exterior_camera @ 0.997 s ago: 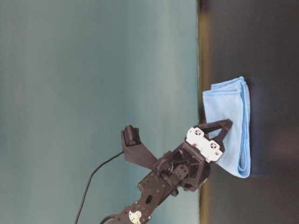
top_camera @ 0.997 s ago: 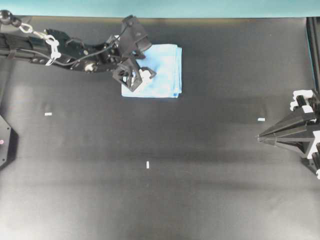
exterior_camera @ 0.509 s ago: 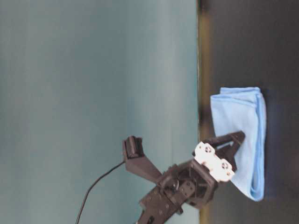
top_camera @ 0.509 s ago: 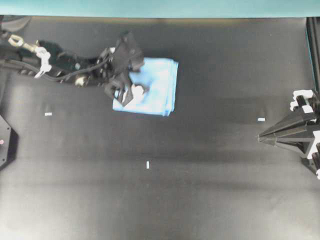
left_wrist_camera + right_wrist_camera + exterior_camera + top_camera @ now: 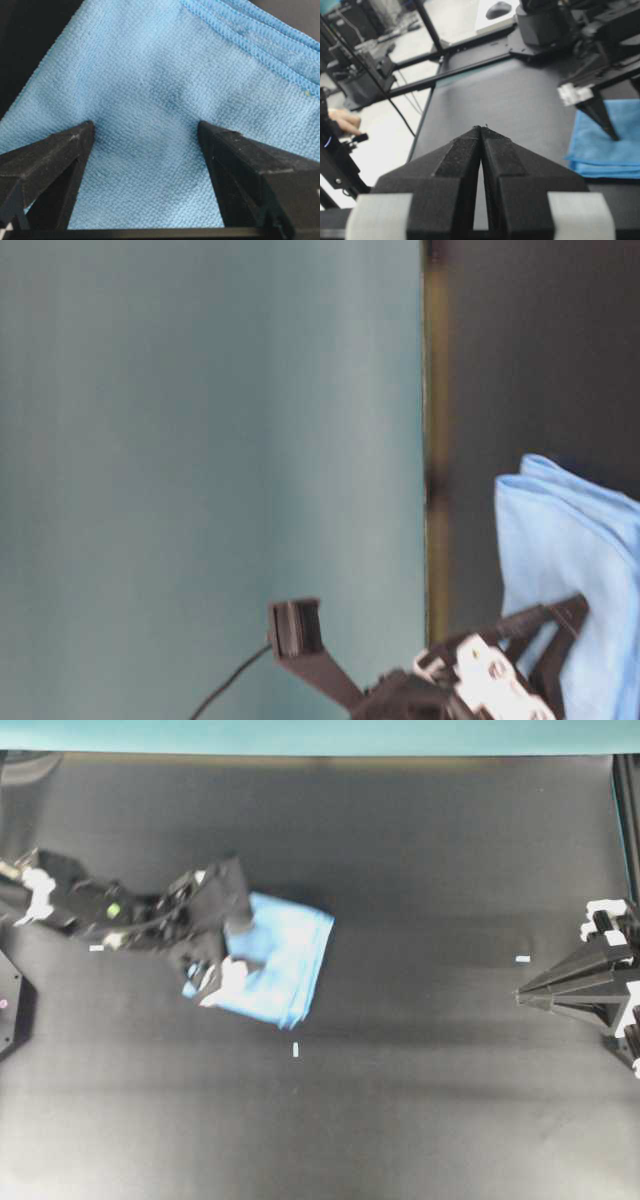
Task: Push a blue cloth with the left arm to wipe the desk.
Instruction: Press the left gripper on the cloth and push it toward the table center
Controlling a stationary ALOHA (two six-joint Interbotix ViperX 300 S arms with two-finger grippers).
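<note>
Overhead exterior. Left arm: reaches in from the left edge, blurred. Left gripper: jaws spread wide, clamping nothing, fingertips bearing down on the blue cloth. The cloth lies under and ahead of the gripper on the desk, its left half under the fingers. It is a folded near-square, turned off the desk's edges, its slightly longer axis running from upper right to lower left; its stacked free edges face away from the gripper. A white tape mark sits just below the cloth's lower corner. Right gripper: parked at the right edge, well apart from the cloth.

Table-level exterior. The cloth shows at the lower right, with the left gripper's fingers angled onto it. This view is turned on its side.

Left wrist. Both fingers stand apart on the cloth, with fabric dimpled between them; the hemmed edges run across the upper right, beyond the fingertips.

Right wrist. Right gripper: jaws pressed together, empty; the cloth lies far ahead and to the right.

Risk, as a judgement: contact is on the cloth's left half only, so the cloth may pivot, bunch or let its layers fan out; light pressure could let the fingers slide over it without dragging it.
</note>
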